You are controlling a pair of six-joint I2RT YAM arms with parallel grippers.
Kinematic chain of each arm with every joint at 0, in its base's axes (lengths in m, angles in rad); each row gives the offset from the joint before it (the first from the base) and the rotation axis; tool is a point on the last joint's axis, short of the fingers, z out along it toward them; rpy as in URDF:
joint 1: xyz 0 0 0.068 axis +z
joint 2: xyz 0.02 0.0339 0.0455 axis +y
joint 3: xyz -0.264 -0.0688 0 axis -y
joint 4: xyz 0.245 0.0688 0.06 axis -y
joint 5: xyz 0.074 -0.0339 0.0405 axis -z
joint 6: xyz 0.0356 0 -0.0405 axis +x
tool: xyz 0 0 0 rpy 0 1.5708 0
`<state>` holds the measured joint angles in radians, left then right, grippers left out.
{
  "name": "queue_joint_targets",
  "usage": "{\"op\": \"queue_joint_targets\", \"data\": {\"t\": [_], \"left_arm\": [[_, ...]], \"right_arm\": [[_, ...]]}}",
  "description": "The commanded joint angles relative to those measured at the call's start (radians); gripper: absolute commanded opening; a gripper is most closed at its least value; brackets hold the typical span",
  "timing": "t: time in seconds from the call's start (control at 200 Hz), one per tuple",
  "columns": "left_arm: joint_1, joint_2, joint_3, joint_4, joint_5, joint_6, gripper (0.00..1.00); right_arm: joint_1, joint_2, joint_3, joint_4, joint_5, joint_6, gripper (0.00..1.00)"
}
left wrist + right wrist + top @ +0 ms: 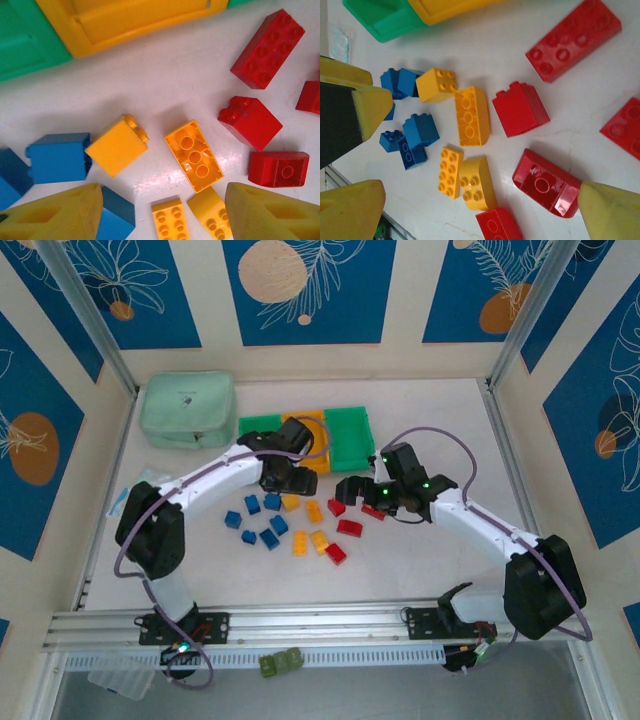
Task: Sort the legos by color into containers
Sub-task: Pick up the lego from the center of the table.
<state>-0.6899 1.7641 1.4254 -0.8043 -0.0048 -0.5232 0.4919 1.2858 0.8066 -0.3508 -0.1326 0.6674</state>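
- The legos (300, 545) lie loose on the surface (440, 410) between my two arms, just short of the containers (350, 435). Blue sits mostly to the left, yellow in the middle and red to the right.
- My left gripper (162, 200) hovers low over the yellow patch. Its jaws are partly apart and clamp nothing.
- My right gripper (480, 205) hangs over the red side with its jaws wide and empty.
- Worry one: two small yellow bricks (168, 217) lie touching between the left fingers, with a blue brick (117, 215) just beside one pad. If I close here I may pinch a pair, or drag blue along.
- Worry two: the underside-up yellow brick (194, 156) offers smooth slanted walls and could squirt out of a squeeze.
- Worry three: a red curved brick (545, 187) sits against my right finger (610, 212), so a descent could shove it away rather than straddle it.
- Worry four: the two wrists are near each other over the pile, so reaching with both at once risks a knock.
- Worry five: two bins are green, so blue and red need a fixed bin each.
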Motion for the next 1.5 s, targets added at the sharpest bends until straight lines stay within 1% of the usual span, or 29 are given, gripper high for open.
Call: {"op": "queue_joint_targets", "data": {"t": [0.0, 0.065, 0.215, 0.515, 0.82, 0.92, 0.995, 1.12, 1.18, 1.495], "left_arm": [[-0.008, 0.031, -0.028, -0.021, -0.026, -0.06, 0.66], [-0.014, 0.045, -0.028, -0.014, -0.037, -0.075, 0.66], [-0.016, 0.093, -0.016, -0.025, -0.1, -0.116, 0.65], [-0.017, 0.166, -0.004, -0.021, -0.116, -0.185, 0.65], [-0.018, 0.237, 0.042, -0.012, -0.134, -0.203, 0.65], [-0.019, 0.265, 0.069, -0.015, -0.141, -0.196, 0.62], [-0.018, 0.28, 0.079, -0.033, -0.155, -0.198, 0.59], [-0.02, 0.273, 0.05, -0.007, -0.152, -0.202, 0.57], [-0.02, 0.273, 0.042, -0.007, -0.155, -0.203, 0.54], [-0.019, 0.178, 0.0, -0.005, -0.213, -0.188, 0.42]], "right_arm": [[0.008, -0.029, -0.031, 0.022, -0.029, 0.04, 0.99], [0.008, -0.029, -0.035, 0.021, -0.027, 0.04, 0.99], [0.007, -0.038, -0.034, 0.017, -0.022, 0.037, 0.99], [0.001, -0.072, -0.044, 0.013, -0.001, 0.041, 0.99], [-0.013, -0.084, -0.037, 0.004, 0.004, 0.038, 0.99], [-0.019, -0.083, -0.032, 0.001, 0.003, 0.037, 0.99], [-0.022, -0.081, -0.027, -0.005, 0.004, 0.034, 0.99], [-0.026, -0.082, -0.029, -0.001, 0.004, 0.038, 0.99], [-0.028, -0.08, -0.028, -0.001, 0.001, 0.04, 0.99], [-0.032, -0.085, 0.017, -0.044, 0.005, 0.012, 0.99]]}}
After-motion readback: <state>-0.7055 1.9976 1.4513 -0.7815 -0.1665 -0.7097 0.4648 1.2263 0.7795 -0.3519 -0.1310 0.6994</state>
